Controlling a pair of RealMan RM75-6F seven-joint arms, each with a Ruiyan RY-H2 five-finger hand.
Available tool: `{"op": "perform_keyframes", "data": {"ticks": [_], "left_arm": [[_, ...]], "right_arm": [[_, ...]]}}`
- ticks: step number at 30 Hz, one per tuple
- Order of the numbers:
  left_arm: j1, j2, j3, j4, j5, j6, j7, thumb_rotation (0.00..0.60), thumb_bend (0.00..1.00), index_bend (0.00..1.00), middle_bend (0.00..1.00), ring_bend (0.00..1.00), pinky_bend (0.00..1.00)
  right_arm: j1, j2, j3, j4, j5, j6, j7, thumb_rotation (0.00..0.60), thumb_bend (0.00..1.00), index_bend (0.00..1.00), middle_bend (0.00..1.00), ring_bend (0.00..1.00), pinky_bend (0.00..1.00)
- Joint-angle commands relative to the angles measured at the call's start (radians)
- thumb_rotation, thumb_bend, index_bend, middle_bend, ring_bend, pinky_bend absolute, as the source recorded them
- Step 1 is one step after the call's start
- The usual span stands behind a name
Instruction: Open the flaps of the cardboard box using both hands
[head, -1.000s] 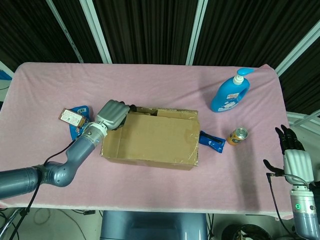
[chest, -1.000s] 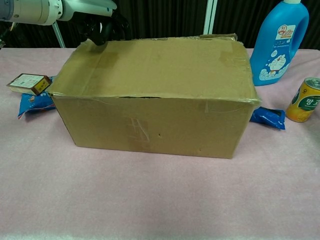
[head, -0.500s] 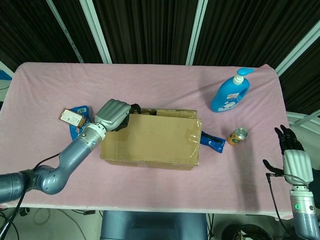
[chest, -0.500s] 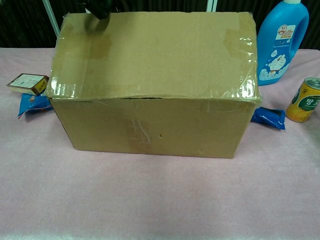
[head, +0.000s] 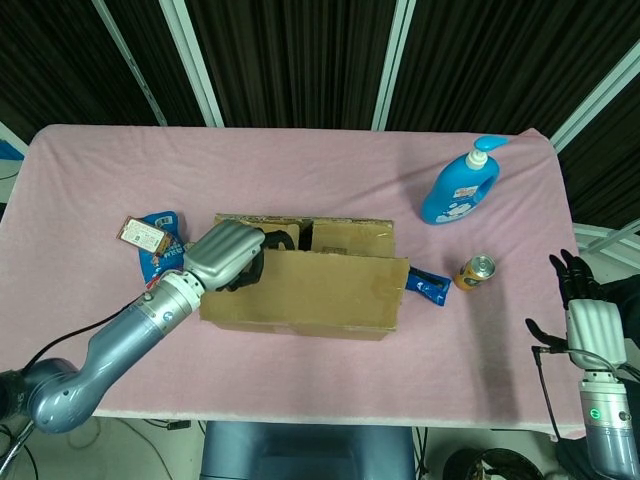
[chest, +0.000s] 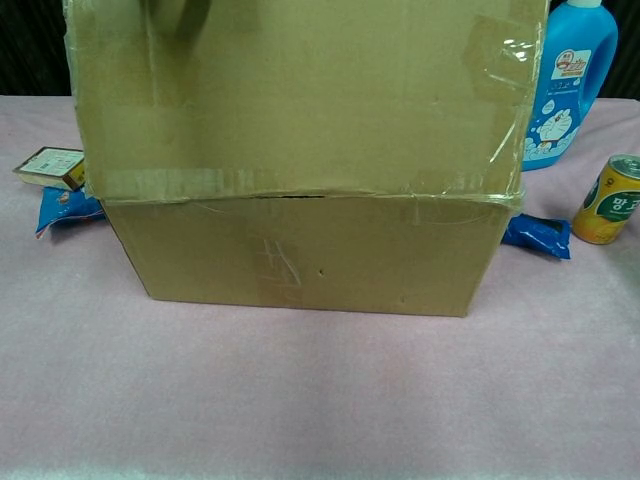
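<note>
The cardboard box (head: 300, 305) sits in the middle of the pink table. Its near long flap (chest: 300, 100) stands lifted almost upright and fills the top of the chest view. My left hand (head: 228, 255) grips that flap's top edge near its left end, fingers curled over it; the flap hides the hand in the chest view. Behind the raised flap the box's dark opening (head: 298, 237) shows beside a brown inner flap (head: 350, 239). My right hand (head: 588, 312) hangs off the table's right edge, fingers apart, holding nothing.
A blue pump bottle (head: 460, 190) stands at the back right, with a yellow can (head: 475, 271) nearer. A blue packet (head: 425, 284) lies against the box's right side. A small carton (head: 142, 235) and another blue packet (head: 158, 257) lie to the box's left.
My left hand has pulled the near flap up and toward me, from lying flat on the box to nearly upright. The box's opening now shows. The right hand has not moved.
</note>
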Motion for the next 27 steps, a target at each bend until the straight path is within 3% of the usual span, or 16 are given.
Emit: {"op": "perform_keyframes", "data": {"ticks": [1,13,21,27], "left_arm": [[0.035,0.05,-0.007,-0.074,0.054,-0.015,-0.043,0.6,1.0,0.33,0.51,0.44,0.58],[0.112,0.13,0.013,-0.208,0.215,-0.06,-0.126,0.6,1.0,0.33,0.51,0.44,0.58],[0.145,0.145,0.053,-0.213,0.308,-0.1,-0.151,0.6,0.98,0.32,0.5,0.44,0.58],[0.157,0.15,0.031,-0.213,0.36,-0.063,-0.177,0.6,0.98,0.32,0.5,0.44,0.58]], "right_arm": [[-0.001,0.0,0.0,-0.001,-0.001,0.0,0.0,0.6,0.26,0.0,0.0,0.0,0.23],[-0.003,0.0,0.004,-0.002,0.002,-0.004,0.002,0.6,0.26,0.0,0.0,0.0,0.23],[-0.004,0.0,0.005,-0.004,0.003,-0.007,0.002,0.6,0.26,0.0,0.0,0.0,0.23],[-0.004,-0.002,0.006,-0.005,0.004,-0.01,0.002,0.6,0.26,0.0,0.0,0.0,0.23]]}}
